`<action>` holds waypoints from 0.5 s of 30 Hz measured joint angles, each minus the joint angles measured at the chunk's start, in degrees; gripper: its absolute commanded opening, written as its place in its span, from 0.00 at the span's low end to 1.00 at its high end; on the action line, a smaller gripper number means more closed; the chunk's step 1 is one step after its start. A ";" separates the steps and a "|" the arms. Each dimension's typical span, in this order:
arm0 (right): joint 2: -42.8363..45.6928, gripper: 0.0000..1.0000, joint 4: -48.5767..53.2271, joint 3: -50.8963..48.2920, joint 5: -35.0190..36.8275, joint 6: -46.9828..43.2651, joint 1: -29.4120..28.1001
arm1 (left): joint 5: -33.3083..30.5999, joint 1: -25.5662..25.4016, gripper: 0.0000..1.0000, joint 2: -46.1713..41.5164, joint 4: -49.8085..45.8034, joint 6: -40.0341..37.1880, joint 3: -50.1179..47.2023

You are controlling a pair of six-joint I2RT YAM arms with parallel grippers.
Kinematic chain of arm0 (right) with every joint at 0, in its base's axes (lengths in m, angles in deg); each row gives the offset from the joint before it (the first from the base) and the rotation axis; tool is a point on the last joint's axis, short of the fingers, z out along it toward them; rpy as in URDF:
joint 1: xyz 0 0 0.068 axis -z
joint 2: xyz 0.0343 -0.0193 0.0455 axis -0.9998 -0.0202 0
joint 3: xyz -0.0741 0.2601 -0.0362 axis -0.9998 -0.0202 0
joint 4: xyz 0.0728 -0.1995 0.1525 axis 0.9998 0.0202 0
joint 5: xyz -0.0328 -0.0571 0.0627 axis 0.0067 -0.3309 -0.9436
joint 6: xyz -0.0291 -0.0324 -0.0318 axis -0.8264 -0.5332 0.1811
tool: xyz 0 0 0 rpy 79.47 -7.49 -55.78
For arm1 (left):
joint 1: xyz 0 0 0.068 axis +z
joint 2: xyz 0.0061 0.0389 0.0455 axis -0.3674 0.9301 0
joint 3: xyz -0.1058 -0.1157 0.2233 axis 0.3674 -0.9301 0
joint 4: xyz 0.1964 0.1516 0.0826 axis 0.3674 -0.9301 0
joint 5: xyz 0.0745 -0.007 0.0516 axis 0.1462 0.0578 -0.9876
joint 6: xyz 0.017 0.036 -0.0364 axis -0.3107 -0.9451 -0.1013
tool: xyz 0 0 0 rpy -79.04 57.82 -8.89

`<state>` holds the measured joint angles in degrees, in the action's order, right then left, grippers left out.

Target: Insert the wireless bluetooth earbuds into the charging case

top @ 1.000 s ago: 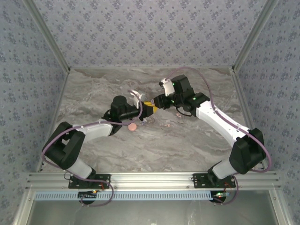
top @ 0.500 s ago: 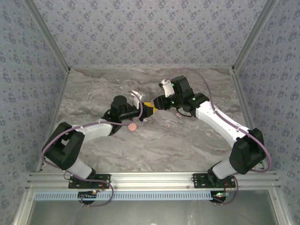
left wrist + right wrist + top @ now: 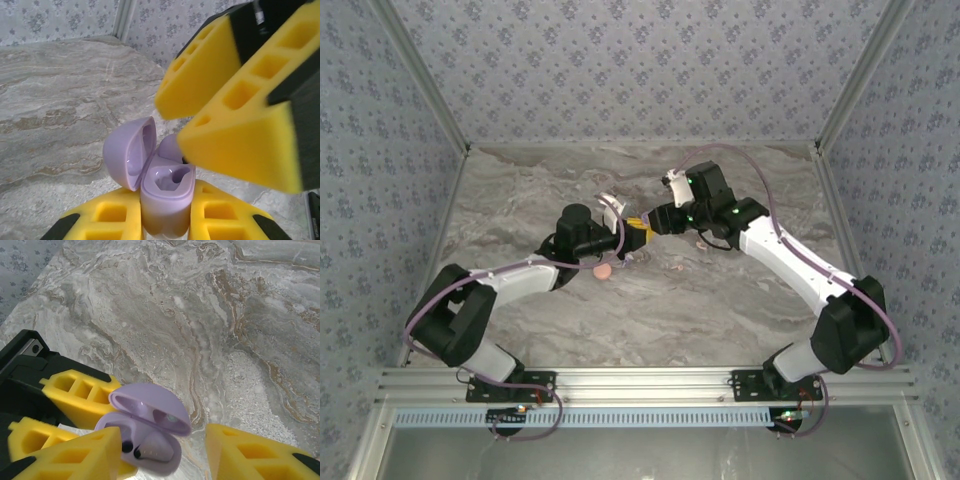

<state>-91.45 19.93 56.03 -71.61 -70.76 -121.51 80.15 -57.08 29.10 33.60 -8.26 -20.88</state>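
Observation:
My left gripper [image 3: 165,212] is shut on a lilac charging case [image 3: 162,200], held upright with its lid [image 3: 129,150] swung open. One lilac earbud [image 3: 157,449] lies in a slot of the case [image 3: 150,440]; the other slot [image 3: 172,179] stands empty. My right gripper [image 3: 164,434] hovers right over the case, open, its yellow fingers [image 3: 70,457] standing apart on either side of the earbud without touching it. In the top view the two grippers meet tip to tip at mid-table, the left gripper [image 3: 636,234] below the right gripper [image 3: 652,224].
A pink round case [image 3: 604,269] lies just in front of the left wrist. Two pinkish specks, more earbuds [image 3: 677,268] [image 3: 701,243], lie on the marble right of it. A small pale object [image 3: 607,197] sits in front of the left gripper.
The right gripper's jaws have spread apart over the case. Both arms have stayed almost where they were.

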 measured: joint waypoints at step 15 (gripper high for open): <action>1.99 0.50 1.92 0.00 11.78 3.65 -0.11 | -10.40 0.24 0.14 -7.19 -10.67 -3.67 -1.20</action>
<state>-89.46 21.86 56.03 -59.83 -67.11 -121.62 69.75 -56.84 21.91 22.93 -11.93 -22.08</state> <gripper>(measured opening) 0.502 0.187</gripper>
